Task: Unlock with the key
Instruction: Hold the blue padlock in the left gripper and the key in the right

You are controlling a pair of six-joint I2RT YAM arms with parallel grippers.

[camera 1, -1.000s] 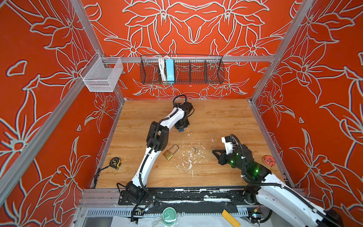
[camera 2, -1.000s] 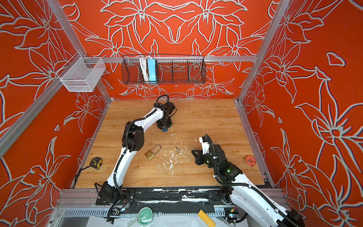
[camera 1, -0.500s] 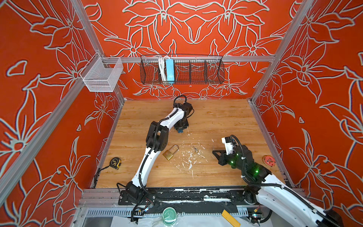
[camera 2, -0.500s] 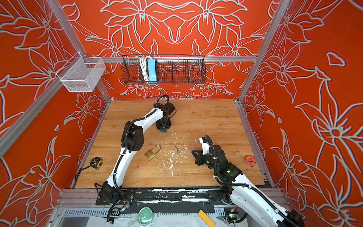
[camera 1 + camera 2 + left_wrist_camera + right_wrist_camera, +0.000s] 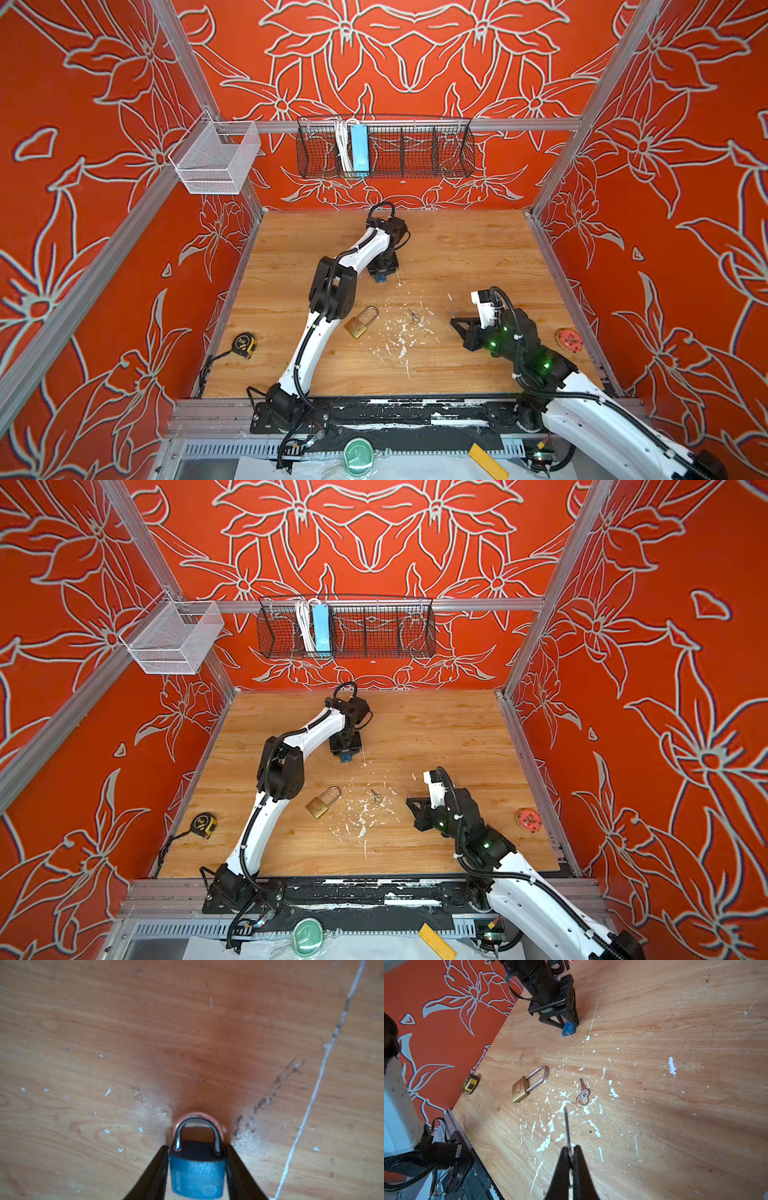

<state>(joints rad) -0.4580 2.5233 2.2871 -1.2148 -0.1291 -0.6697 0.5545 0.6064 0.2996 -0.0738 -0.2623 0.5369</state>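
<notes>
**Key gripped, lock presented, insertion not yet begun**

To the right of the brass padlock (image 5: 520,1089), the right gripper (image 5: 571,1148) is pinched tight on the held key (image 5: 566,1126). The blade juts out from the fingertips, its long axis across the fingers. Its tip aims toward the far side of the table (image 5: 478,257), and we see it edge-on. A loose key (image 5: 583,1088) on a ring lies flat near the brass padlock, apart from it and untouched.

Well beyond the brass padlock, the left gripper (image 5: 197,1146) is clamped on the blue padlock (image 5: 197,1174), a finger against each flank. The lock's long axis lies across the fingers, with the shackle pointing toward the far side of the table. We cannot tell whether the shackle touches it.

We judge the step in hand to be the approach before insertion. The next move calls for carrying the blade across to the keyway and lining it up with the lock's axis. We cannot confirm which way the keyway faces.
</notes>
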